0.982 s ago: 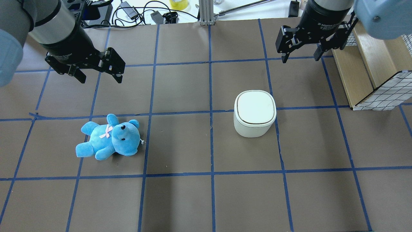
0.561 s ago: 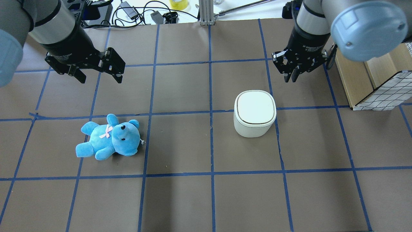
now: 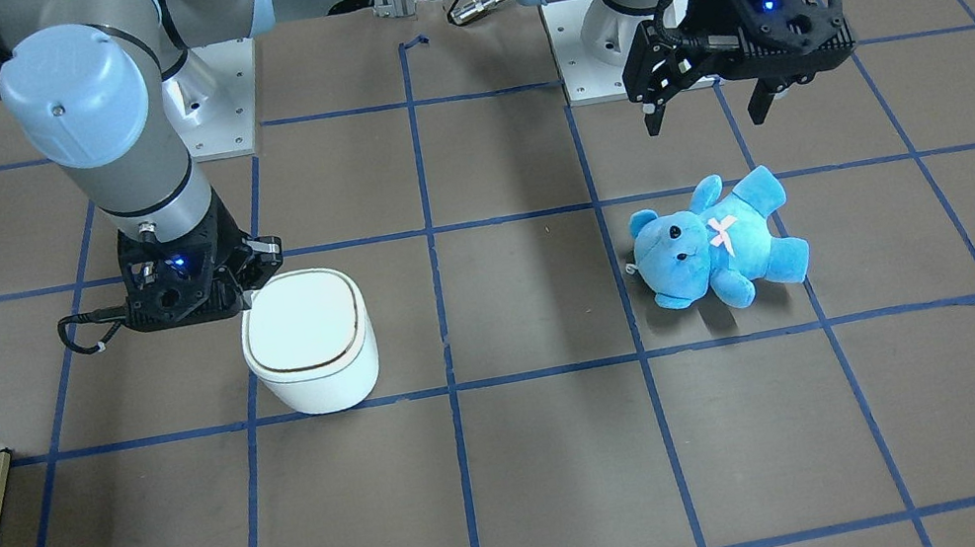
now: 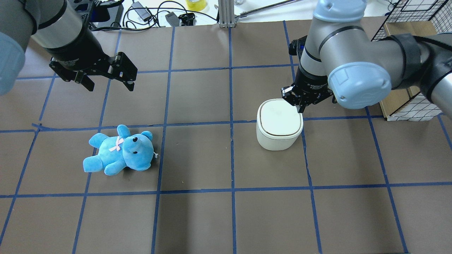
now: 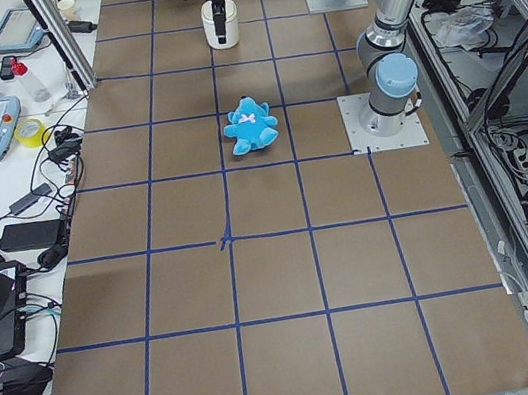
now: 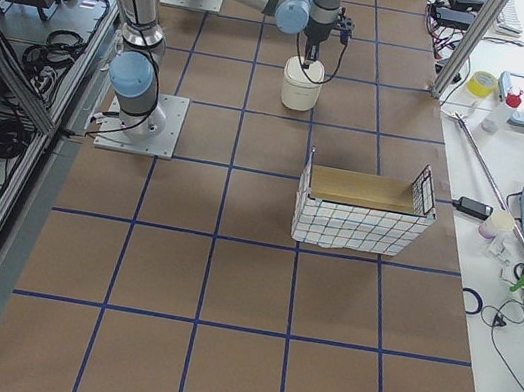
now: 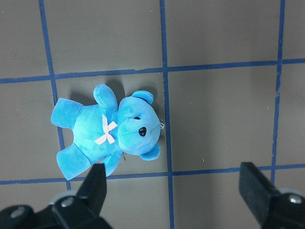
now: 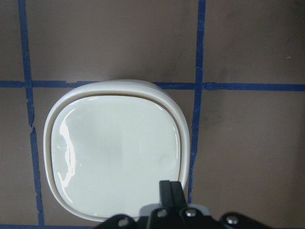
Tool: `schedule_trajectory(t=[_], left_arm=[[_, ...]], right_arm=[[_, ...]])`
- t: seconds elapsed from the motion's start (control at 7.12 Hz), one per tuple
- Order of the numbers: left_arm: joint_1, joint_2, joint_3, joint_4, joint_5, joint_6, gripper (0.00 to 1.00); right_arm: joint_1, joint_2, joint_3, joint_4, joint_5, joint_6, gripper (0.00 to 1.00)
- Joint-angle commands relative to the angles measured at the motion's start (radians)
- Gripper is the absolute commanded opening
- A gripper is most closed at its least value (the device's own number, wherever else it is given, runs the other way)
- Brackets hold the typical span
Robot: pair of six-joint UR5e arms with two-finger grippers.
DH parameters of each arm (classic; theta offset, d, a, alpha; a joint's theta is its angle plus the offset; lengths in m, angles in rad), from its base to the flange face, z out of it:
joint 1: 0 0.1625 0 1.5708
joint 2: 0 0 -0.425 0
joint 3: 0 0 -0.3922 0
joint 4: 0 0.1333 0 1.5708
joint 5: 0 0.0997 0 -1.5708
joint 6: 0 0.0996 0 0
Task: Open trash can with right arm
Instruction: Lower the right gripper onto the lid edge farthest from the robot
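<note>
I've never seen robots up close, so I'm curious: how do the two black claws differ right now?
The black left gripper has its jaws spread wide; the black right gripper has them shut together. The left gripper hangs high, apart from the blue plush bear; the right gripper is low, its tip at the top rim of the squat white plastic trash can. Both are two-finger grippers pointing down.

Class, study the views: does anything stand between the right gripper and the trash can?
Nothing visible does. The right gripper, jaws closed, is over the lid edge of the trash can; the blue bear lies far aside.
</note>
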Motion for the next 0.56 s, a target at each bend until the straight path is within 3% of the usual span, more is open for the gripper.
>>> schedule_trajectory(t=[0.0, 0.42], left_arm=[[0.000, 0.000, 0.000, 0.000, 0.000, 0.000, 1.00], [0.000, 0.000, 0.000, 0.000, 0.000, 0.000, 1.00]], right_arm=[[0.020, 0.022, 0.055, -0.098, -0.008, -0.002, 0.00], [0.020, 0.032, 0.057, -0.103, -0.008, -0.003, 0.00]])
